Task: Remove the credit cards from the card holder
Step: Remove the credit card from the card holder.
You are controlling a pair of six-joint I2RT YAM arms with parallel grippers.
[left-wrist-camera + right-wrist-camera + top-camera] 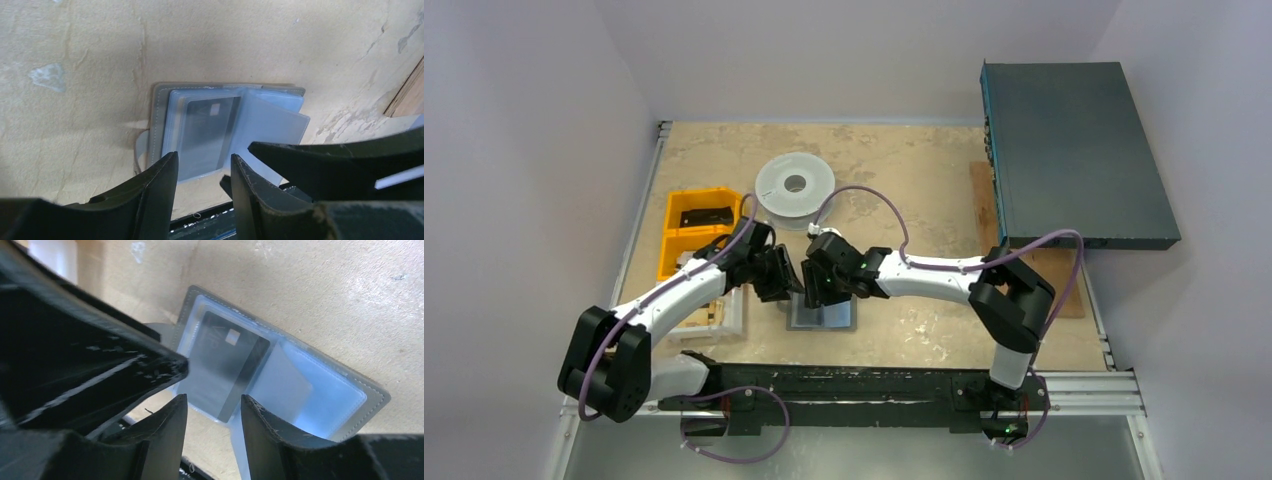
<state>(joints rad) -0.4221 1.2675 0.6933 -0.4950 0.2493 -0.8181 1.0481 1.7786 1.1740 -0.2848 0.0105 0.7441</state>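
My left fingers (781, 284) and my right fingers (819, 290) hang tip to tip, low over the near middle of the scuffed tan worktop (904, 180). Both pairs stand partly open, with a plain gap between the black tips, and neither has hold of anything.

Right beneath them lies the flat, slate-grey folding card holder (159, 115). It is spread open on the worktop, stitched cover down, with its clear plastic sleeves (272, 120) facing up. A dark, glossy credit card (227, 365) with a small pale chip sits inside the sleeve on the half beside the holder's little grey flap (141, 150). The card's near corner shows in the gap between my right fingers, and I cannot tell whether they touch it. A loose sleeve lies slanted across the other half.

Farther out on my left stand the yellow plastic bins (674, 205), one holding a black item (704, 215). Beyond the holder sits the pale grey round spool (795, 186). At the far right a large, flat, dark teal box (1074, 150) rests partly on a wooden board (984, 190).
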